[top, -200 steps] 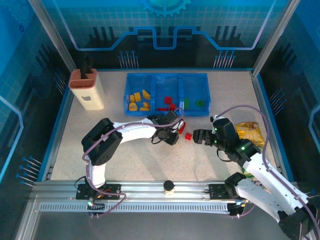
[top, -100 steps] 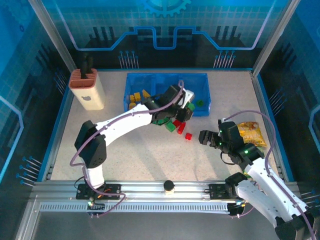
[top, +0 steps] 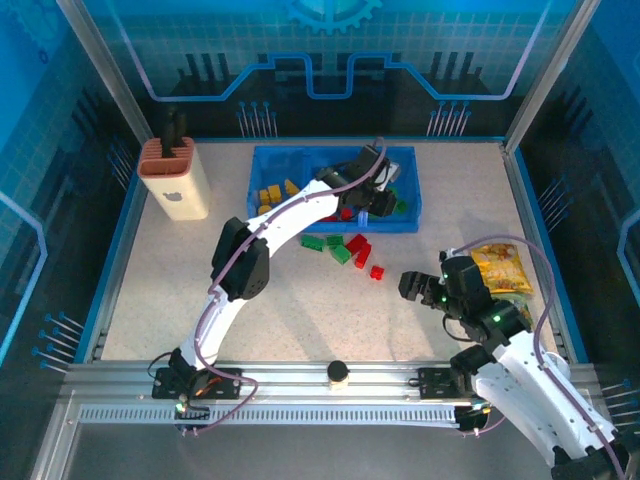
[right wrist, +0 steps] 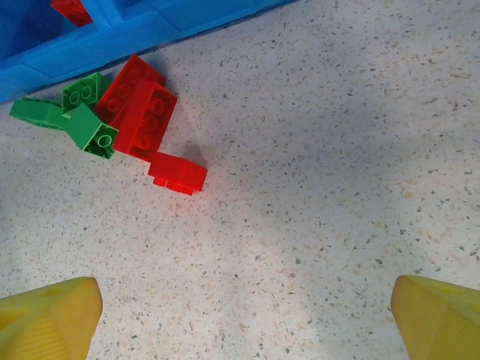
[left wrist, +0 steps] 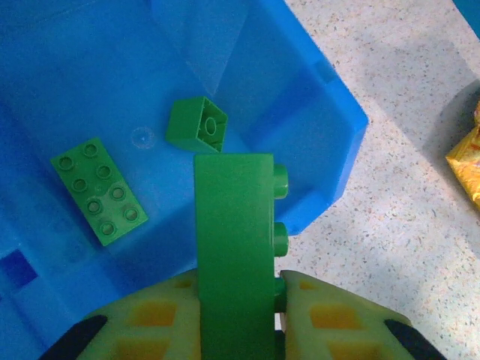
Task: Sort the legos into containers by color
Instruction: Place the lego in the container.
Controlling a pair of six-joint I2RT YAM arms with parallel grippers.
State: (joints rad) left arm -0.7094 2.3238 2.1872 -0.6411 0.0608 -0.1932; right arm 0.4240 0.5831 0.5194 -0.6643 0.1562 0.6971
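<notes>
My left gripper (top: 384, 200) hangs over the right-hand compartment of the blue tray (top: 268, 155), shut on a long green lego (left wrist: 234, 247) that stands upright between its yellow fingers (left wrist: 150, 319). Below it, in that compartment (left wrist: 315, 97), lie a flat green lego (left wrist: 99, 190) and a small green one (left wrist: 197, 124). Yellow legos (top: 275, 195) fill the left compartment. Loose red legos (right wrist: 146, 109) (right wrist: 178, 174) and green ones (right wrist: 90, 127) lie on the table just in front of the tray (top: 350, 248). My right gripper (right wrist: 240, 322) stands open to their right (top: 408, 285), empty.
A yellow snack bag (top: 500, 268) lies by the right arm, near the table's right edge. A beige holder with an orange top (top: 175, 178) stands at the back left. A black knob (top: 338, 372) sits on the front rail.
The left arm has swung from the middle of the table up to the tray's right compartment, carrying the green lego. The right gripper has drawn back a little toward me.
</notes>
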